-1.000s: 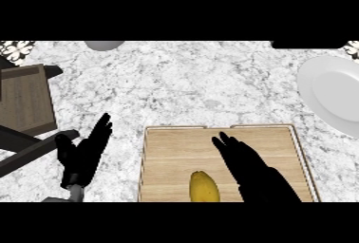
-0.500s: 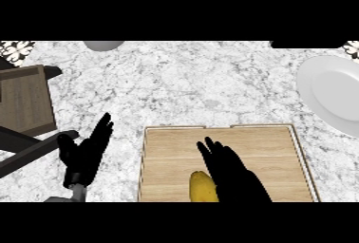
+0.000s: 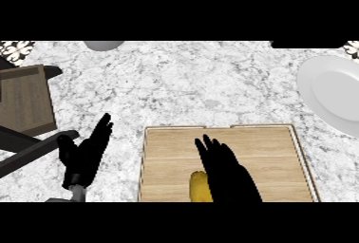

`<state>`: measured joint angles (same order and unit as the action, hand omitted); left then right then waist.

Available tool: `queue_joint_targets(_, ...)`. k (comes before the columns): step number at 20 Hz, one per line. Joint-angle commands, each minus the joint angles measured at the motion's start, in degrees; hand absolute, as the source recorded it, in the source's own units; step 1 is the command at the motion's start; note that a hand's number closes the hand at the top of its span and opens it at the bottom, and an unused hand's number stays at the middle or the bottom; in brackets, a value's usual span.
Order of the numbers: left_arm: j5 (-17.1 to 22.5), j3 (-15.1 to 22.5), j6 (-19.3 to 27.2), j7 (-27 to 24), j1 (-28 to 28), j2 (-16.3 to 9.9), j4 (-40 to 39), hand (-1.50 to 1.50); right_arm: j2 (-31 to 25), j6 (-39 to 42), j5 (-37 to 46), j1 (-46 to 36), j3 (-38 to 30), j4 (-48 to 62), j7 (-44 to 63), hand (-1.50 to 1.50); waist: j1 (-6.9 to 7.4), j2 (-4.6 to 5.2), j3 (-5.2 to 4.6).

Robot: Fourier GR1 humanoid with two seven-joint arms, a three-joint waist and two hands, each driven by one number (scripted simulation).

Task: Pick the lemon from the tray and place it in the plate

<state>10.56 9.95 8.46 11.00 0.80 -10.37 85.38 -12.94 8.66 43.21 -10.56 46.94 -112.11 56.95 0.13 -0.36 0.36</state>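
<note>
My right hand (image 3: 226, 172) hovers over the tray (image 3: 291, 156), fingers straight, holding nothing. The lemon (image 3: 201, 186) lies just left of my palm, below my fingertips. I should shift left, then curl round its middle. My left hand (image 3: 85, 154) rests open.

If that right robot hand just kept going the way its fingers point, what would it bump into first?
Probably the far rim of the wooden tray. The right robot hand points up the view over bare tray; its height is unclear.
</note>
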Motion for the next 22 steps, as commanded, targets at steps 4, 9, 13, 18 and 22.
queue_joint_targets(4,-0.3,-1.0,-1.9,1.9,1.0,-0.4,-1.6,0.00,3.2,0.5,2.7,2.0,0.3,6.2,-2.3,-1.50,-0.02,0.36,-0.36)
queue_joint_targets(9,-1.6,-1.3,-1.0,-0.3,-1.6,2.0,-5.7,0.00,2.9,6.9,2.1,-0.6,1.5,8.0,-4.1,1.50,-0.14,0.38,-0.38)
queue_joint_targets(13,0.7,-3.5,-4.5,-0.5,0.4,0.1,-5.2,0.00,2.6,1.6,5.9,-0.8,-0.1,14.9,-11.2,1.50,0.05,0.42,-0.37)
queue_joint_targets(18,-2.2,-2.0,-2.0,-0.2,-0.5,3.4,-5.7,0.00,-0.7,6.7,5.7,-0.2,-4.5,6.3,-12.2,1.50,-0.23,0.38,-0.38)
queue_joint_targets(22,-0.9,-4.4,-3.3,0.8,-3.0,1.5,-6.8,0.00,-5.6,-5.4,11.3,5.6,-1.4,1.0,-19.2,1.50,-0.99,0.37,-0.34)
